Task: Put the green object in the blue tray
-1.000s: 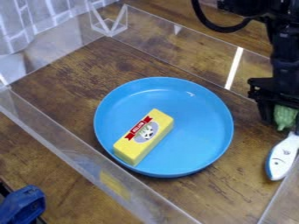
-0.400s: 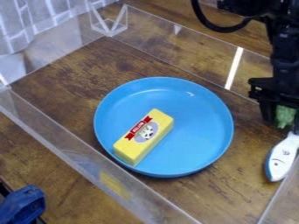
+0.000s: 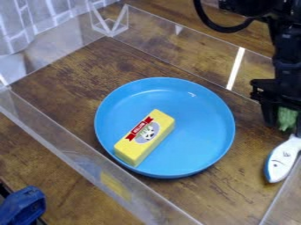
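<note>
Part of a dark blue thing [image 3: 21,205] pokes in at the bottom left corner, too cut off to name. Next come see-through plastic walls [image 3: 129,195]. One runs on a slant below the big round dish, and it is shiny in spots.

A white and blue fish-shaped toy [image 3: 282,161] lies on the right, near the edge of the view. It is well apart from the blue tray [image 3: 200,143], which is big and round with a low rim. The tray sits flat on the brown wood tabletop [image 3: 65,75]. In the tray, over on its left side, is a yellow block [image 3: 143,139] with a red stripe and a little face picture on it.

The green toy vegetable [image 3: 286,118] is outside the tray, to its right, just past the fish toy. The black end effector [image 3: 275,95] is right at it and hides some of it. I cannot tell if its fingers are apart or squeezing the green toy.

A black cord [image 3: 223,26] loops from the arm at the top. Another clear wall [image 3: 106,19] stands at the far left corner.
</note>
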`<state>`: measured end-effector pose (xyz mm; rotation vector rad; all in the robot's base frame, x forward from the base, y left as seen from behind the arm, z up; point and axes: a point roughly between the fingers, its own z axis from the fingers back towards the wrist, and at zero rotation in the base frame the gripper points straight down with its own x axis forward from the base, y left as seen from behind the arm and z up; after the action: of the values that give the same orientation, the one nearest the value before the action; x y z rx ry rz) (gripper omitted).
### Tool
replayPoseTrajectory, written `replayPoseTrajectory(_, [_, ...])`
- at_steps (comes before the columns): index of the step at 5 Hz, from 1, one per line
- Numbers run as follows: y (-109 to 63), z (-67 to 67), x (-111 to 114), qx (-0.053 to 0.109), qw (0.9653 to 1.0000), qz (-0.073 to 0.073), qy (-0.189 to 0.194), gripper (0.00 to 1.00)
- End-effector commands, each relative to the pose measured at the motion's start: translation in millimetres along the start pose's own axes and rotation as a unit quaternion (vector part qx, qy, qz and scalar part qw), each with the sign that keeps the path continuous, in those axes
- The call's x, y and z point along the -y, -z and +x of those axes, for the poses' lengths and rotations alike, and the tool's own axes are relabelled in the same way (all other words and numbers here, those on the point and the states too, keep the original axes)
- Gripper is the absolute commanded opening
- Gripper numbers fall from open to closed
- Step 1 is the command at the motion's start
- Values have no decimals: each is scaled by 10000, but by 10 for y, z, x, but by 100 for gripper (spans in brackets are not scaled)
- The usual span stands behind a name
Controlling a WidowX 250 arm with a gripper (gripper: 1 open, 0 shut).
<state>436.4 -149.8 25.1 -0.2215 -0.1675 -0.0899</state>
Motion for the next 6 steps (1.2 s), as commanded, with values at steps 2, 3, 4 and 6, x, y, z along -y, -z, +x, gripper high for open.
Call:
replayPoseTrajectory(2, [0,-78,129,-202,9995,20,256,0])
replayPoseTrajectory(3, [-21,-75,138,-230,9993,30,306,0])
replayPoseTrajectory(4, [-28,-73,146,-256,9991,35,350,0])
replayPoseTrajectory(6, [-135,-94,149,-349,9981,110,503,0])
